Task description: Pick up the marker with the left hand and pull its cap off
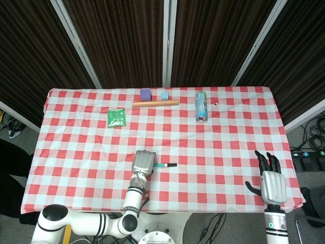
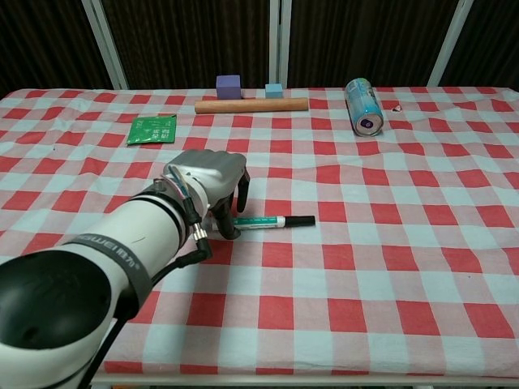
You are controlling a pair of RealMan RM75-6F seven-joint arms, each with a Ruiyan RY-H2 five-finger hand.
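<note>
Marker not yet lifted, cap still on.

The marker (image 2: 272, 220) lies flat on the bench (image 2: 389, 267), its black cap pointing away from the left hand (image 2: 212, 180), which arches over the butt end with fingers curled down around it; whether they actually grip it I cannot tell. Lifting and uncapping remain. The right hand (image 1: 273, 184) waits well apart, fingers spread, holding nothing.
</note>
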